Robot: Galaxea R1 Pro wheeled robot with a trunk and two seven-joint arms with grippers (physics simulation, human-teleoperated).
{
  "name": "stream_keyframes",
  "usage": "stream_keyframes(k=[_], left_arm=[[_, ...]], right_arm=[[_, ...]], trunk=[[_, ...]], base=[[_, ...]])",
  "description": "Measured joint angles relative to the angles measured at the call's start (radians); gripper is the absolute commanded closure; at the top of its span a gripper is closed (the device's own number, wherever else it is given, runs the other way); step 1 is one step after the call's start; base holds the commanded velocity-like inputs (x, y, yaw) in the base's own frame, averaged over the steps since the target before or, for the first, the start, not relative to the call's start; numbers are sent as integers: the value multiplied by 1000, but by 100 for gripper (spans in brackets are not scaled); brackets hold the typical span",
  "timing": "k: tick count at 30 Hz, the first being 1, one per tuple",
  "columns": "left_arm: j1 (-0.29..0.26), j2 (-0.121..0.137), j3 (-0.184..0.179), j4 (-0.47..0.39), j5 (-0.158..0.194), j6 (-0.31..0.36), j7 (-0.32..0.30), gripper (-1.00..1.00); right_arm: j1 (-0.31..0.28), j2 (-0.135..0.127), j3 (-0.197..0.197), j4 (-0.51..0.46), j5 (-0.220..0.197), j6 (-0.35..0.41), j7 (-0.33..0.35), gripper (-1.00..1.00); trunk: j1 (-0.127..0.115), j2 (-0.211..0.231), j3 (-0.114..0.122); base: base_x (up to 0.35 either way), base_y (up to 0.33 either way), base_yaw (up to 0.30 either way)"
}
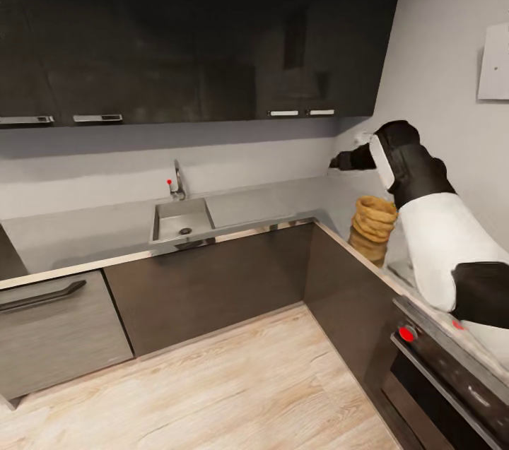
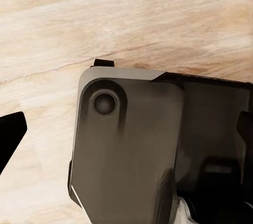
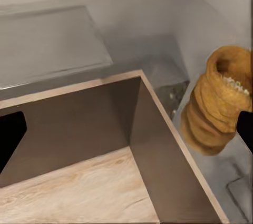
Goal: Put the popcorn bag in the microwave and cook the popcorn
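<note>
Grey steel tabletop (image 1: 268, 206) wraps the corner, the popcorn bag (image 1: 372, 227) upright on it beside the right tool (image 1: 338, 162), whose state I cannot tell, so pickup is seemingly underway and next calls for closing around the bag.

The popcorn bag (image 1: 372, 227) at right of centre looks like ridged, matt tan paper. The counter (image 1: 85, 234) is smooth brushed grey metal with a dull sheen, its sink (image 1: 181, 220) steel. Upper cabinets (image 1: 191, 33) are glossy black; the floor (image 1: 233, 386) is pale matt wood grain.
</note>
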Motion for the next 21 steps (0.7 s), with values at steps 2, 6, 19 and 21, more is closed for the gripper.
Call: stream_keyframes(k=[2, 6, 19, 21], left_arm=[[0, 0, 0, 0, 0, -1, 0, -100], [0, 0, 0, 0, 0, -1, 0, -100], [0, 1, 8, 1, 12, 0, 0, -100], [0, 1, 8, 1, 12, 0, 0, -100]], right_arm=[[-179, 1, -3, 227, 1, 0, -2, -100], [-375, 2, -3, 501, 0, 0, -4, -100], [-470, -4, 74, 730, 21, 0, -1, -100], [-469, -4, 77, 732, 20, 0, 0, -100]], trunk=[[0, 0, 0], [0, 0, 0], [0, 0, 0], [-1, 0, 0]], base=[[0, 0, 0], [0, 0, 0], [77, -7, 0], [306, -84, 0]])
